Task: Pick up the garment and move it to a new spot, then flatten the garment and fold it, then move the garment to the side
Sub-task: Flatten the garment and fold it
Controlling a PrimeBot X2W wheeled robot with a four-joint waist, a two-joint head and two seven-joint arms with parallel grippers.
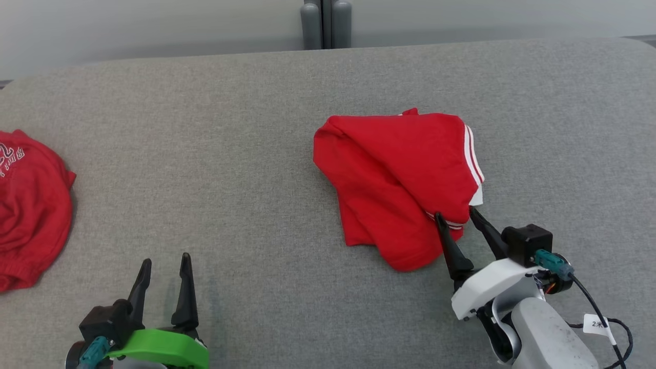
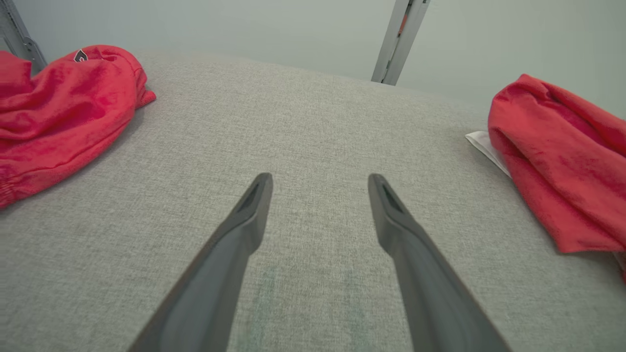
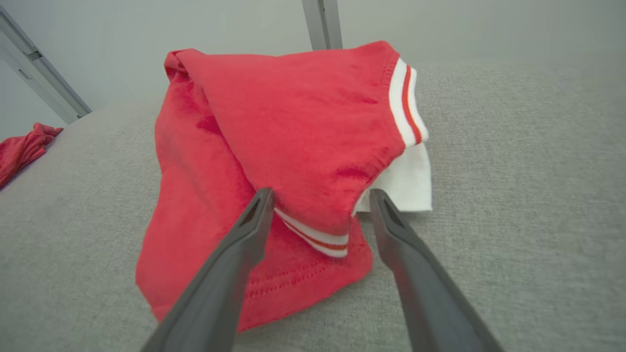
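Red garment (image 1: 394, 174) lies bunched right of centre on the grey table (image 1: 230, 154), sleeve flopped over the body, white layer (image 3: 408, 186) peeking out under it. Right gripper (image 1: 455, 213) is at its near edge, jaws apart, fingers straddling the striped cuff (image 3: 313, 237); nothing is pinched yet.

Looks like the pick for the move step. To do it well:
- go lower so both pads pass the cuff rib before closing
- take cuff plus the layer under it, or only the sleeve lifts and the body drags
- lift straight up, then translate
- the cloth is soft knit and will sag, so raise it enough to clear the table

Left gripper (image 1: 166, 258) sits near the front-left edge, jaws spread, holding nothing, well apart from the cloth.

Text: second red garment (image 1: 31, 205) at the far left has white lettering (image 1: 10, 154), cut off, can't read it. Small white tag (image 1: 597, 324) on the right arm's cable reads roughly "2米". No brand legible on the target.
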